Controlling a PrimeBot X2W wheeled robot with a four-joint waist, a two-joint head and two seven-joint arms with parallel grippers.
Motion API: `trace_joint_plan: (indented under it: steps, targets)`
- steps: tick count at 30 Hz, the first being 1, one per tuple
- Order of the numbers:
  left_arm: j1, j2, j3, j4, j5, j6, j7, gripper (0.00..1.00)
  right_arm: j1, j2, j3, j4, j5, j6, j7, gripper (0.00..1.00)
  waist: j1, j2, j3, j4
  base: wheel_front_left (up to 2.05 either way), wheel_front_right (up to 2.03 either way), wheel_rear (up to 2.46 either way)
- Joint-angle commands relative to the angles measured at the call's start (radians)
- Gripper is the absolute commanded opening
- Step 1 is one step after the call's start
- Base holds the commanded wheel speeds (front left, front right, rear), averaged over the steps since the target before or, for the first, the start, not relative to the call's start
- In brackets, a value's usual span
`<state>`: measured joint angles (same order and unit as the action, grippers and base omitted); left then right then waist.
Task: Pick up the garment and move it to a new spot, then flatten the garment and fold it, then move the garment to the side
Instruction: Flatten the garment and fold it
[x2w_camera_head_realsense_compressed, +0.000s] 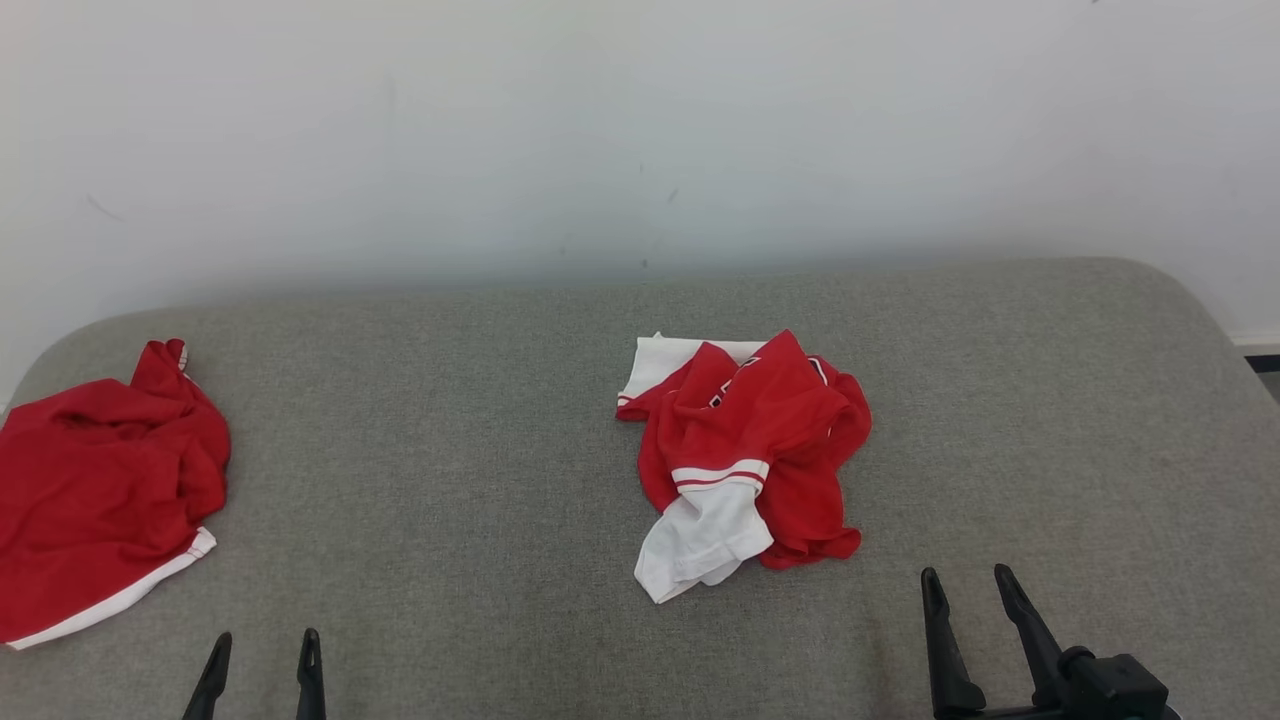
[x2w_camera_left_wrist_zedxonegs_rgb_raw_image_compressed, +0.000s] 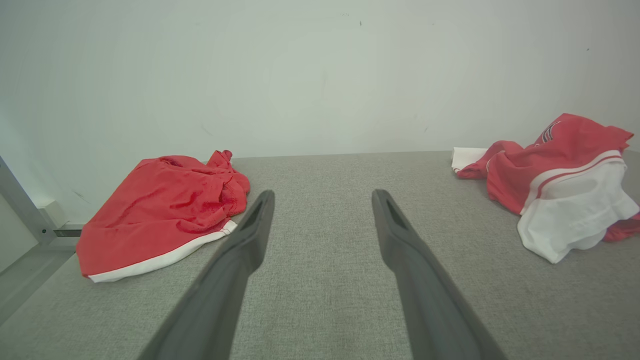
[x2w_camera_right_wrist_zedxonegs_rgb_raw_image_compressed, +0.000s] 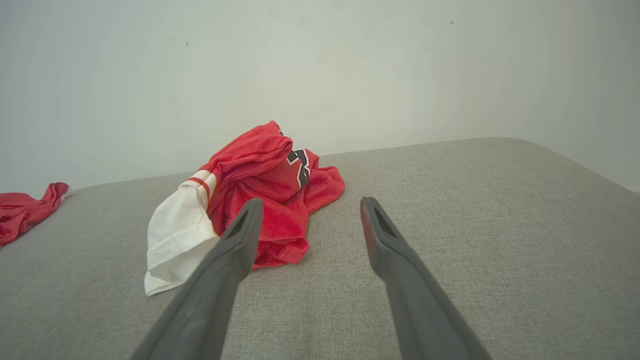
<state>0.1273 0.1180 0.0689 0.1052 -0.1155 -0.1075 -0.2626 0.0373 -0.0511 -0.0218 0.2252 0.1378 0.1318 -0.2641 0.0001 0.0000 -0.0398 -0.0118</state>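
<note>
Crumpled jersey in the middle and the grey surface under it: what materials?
Crumpled jersey: probably thin synthetic sports knit, matte red with white sleeves; it drapes in soft folds. Grey surface: woven upholstery-type fabric, matte, heathered; coarse weave shows.

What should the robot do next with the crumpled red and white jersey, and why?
Probably reach the right gripper forward and left toward the red and white jersey: it lies crumpled and untouched, and that open gripper is the nearer one.

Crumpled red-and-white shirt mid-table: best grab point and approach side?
Probably the white sleeve: it sticks out of the shirt toward the robot, free of the heap. Come from the near right side with the open right gripper, the closer one.
</note>
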Motion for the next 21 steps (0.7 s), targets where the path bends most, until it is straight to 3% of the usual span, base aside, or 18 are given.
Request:
trace_joint_plan:
  steps: [1, 16, 21]
  targets:
    - [-0.002, -0.003, 0.003, 0.002, 0.005, -0.005, -0.003, 1.00, -0.001, 0.002, 0.001, 0.000, -0.006, -0.002, -0.001, 1.00, -0.0001, 0.0000, 0.000, 0.000, 0.00, 0.00, 0.00]
    - [-0.016, -0.013, 0.011, 0.022, 0.008, -0.008, -0.003, 1.00, -0.007, 0.002, 0.005, 0.002, 0.003, -0.002, -0.001, 1.00, -0.0001, 0.0000, 0.003, -0.008, 0.00, 0.00, 0.00]
    - [-0.065, -0.011, -0.035, 0.048, 0.019, -0.016, -0.003, 1.00, -0.017, 0.002, 0.013, 0.003, 0.002, -0.002, -0.001, 1.00, -0.0001, 0.0000, 0.015, -0.028, 0.00, 0.00, 0.00]
